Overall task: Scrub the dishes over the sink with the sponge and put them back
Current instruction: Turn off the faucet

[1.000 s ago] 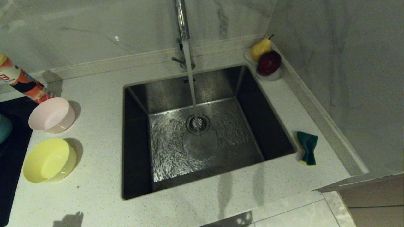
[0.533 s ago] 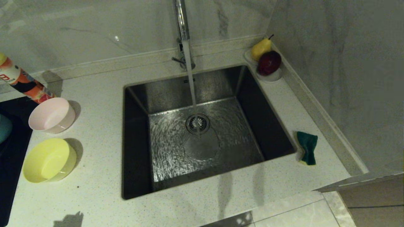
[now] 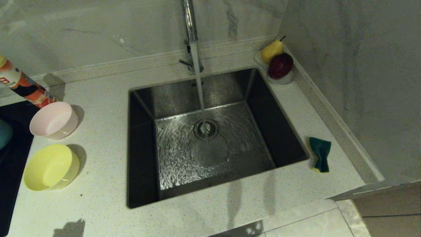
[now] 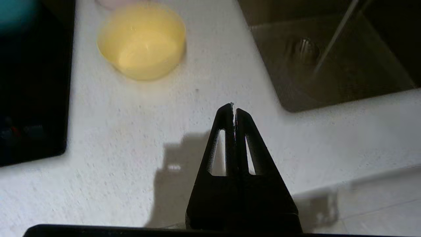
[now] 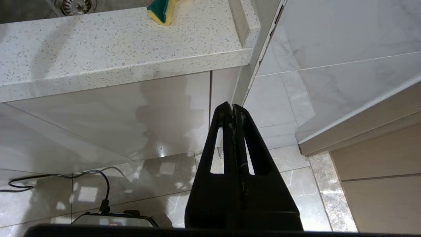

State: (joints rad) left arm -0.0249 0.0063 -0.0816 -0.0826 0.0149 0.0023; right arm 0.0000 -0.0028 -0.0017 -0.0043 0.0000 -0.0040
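The speckled white table [image 3: 105,184] carries a pink bowl [image 3: 54,120] and yellow bowl [image 3: 51,168] near its left edge, a sponge [image 3: 320,154] near its right edge and a fruit dish [image 3: 279,77] in its far right corner.

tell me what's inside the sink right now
Inside the sink there is only water running from the tap onto the drain strainer; no bowl or sponge is in it. Below the strainer a smooth round patch shows in the water.
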